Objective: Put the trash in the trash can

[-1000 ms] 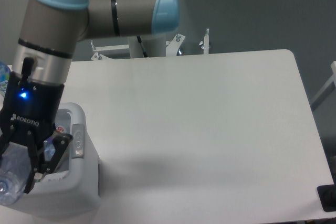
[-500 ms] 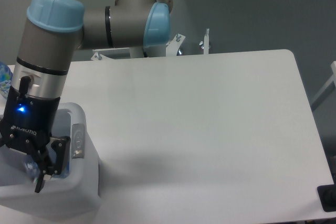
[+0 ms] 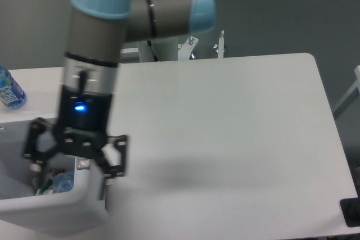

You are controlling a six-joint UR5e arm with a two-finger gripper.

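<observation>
The trash can (image 3: 56, 207) is a white bin at the table's lower left corner, partly cut off by the frame edge. Inside it, near the right wall, lies a piece of trash, a clear plastic bottle (image 3: 61, 183); its label is hidden. My gripper (image 3: 73, 168) hangs above the can's right wall, open wide, one finger (image 3: 34, 149) over the can's inside and the other finger (image 3: 117, 159) over the table. Nothing is between them. The arm hides part of the can's rim.
A bottle with a blue label (image 3: 9, 90) stands on the white table (image 3: 225, 139) at the far left edge, behind the can. The arm's base and metal brackets (image 3: 188, 49) are behind the table's back edge.
The gripper held a clear bottle over the can, lowered into it, then opened, rose and shifted right. The bottle now lies inside the can.
</observation>
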